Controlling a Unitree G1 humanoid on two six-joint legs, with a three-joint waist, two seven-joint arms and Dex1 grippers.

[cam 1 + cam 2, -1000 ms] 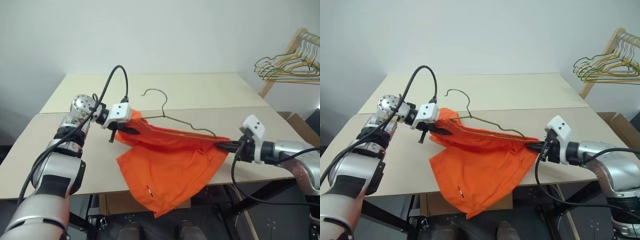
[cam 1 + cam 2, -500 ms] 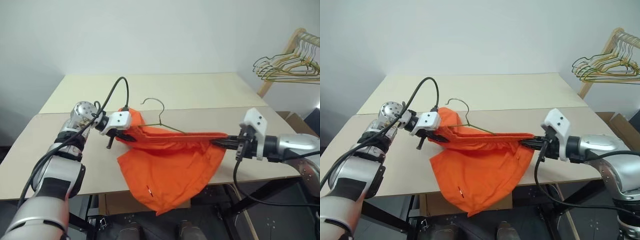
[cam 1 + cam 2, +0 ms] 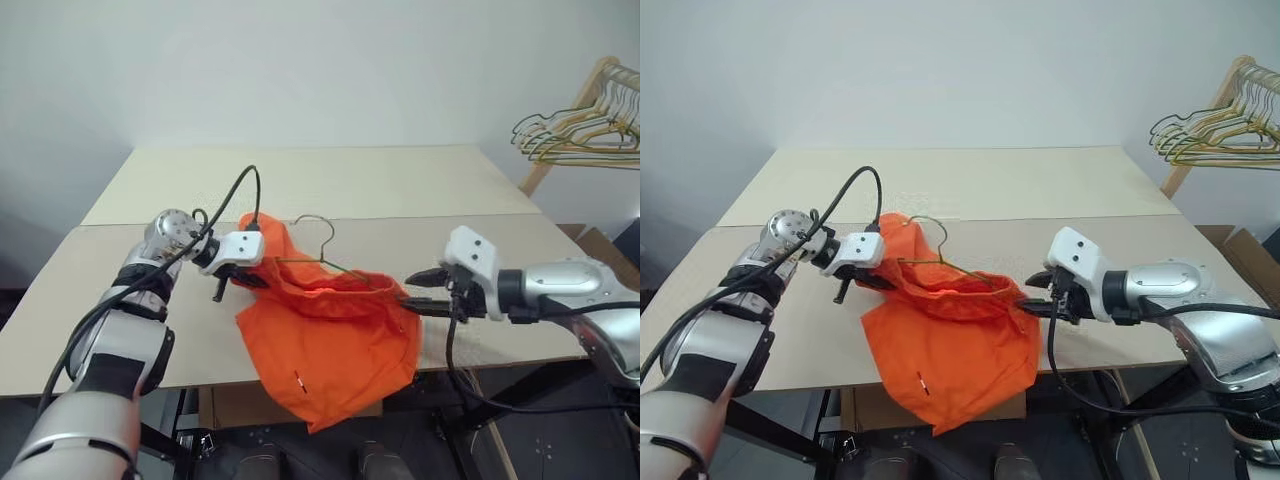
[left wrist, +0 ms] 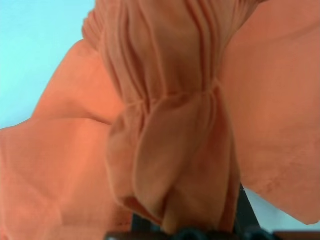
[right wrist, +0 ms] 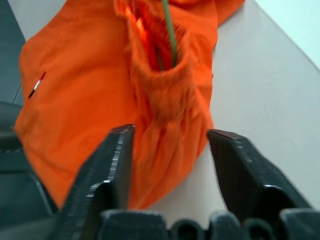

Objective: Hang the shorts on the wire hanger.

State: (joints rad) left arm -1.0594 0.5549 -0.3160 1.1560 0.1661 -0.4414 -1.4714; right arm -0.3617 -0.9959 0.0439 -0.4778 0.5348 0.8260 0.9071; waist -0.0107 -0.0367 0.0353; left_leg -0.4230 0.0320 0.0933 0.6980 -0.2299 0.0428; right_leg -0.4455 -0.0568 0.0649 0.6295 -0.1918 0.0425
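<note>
— Where are the shorts (image 3: 330, 335) now?

— They lie on the front part of the table (image 3: 520, 250), and one big part hangs over the front edge. The waistband is bunched, and the wire hanger (image 3: 322, 250) is inside it; its hook stands up above the fabric.

— And the left gripper (image 3: 245, 283)?

— It is clamped tight on the left end of the waistband (in the left wrist view the gathered orange cloth is squeezed between the fingers).

— Does the right gripper (image 3: 412, 293) hold something?

— No, I think not. Its two fingers (image 5: 107, 165) are spread wide, and the right end of the waistband is just in front of them, with nothing between them. In the right wrist view a thin green wire goes into the folded cloth there.

— Anything else in the room?

— A wooden rack (image 3: 560, 135) with other hangers (image 3: 575, 130), far at the right.
</note>
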